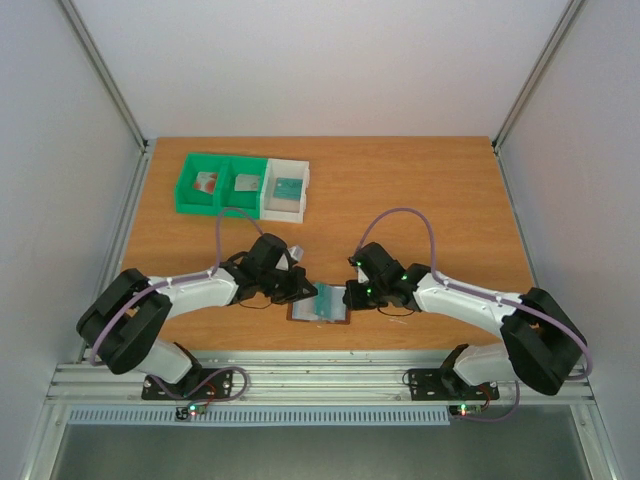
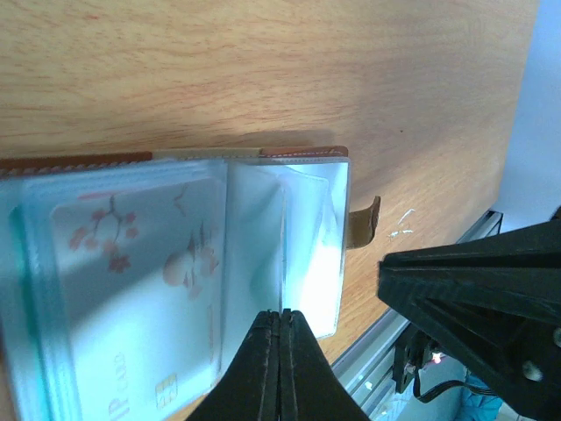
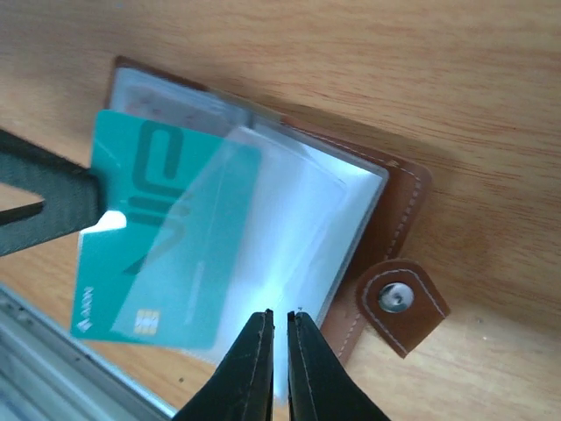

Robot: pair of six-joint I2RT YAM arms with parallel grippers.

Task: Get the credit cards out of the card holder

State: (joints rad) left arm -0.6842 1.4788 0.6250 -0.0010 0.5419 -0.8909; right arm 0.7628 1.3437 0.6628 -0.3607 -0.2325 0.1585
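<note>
The brown card holder lies open near the table's front edge, between both grippers. Its clear sleeves show in the left wrist view, one holding a white credit card with a red blossom print. A teal credit card sticks halfway out of a sleeve. My left gripper is shut on that card's free end, which shows edge-on as a thin line. My right gripper is empty above the card holder, with only a hairline slit between its fingers.
A green two-part bin and a white bin stand at the back left, each with a card inside. The holder's snap tab lies flat on the wood. The metal rail of the table front runs just below the holder.
</note>
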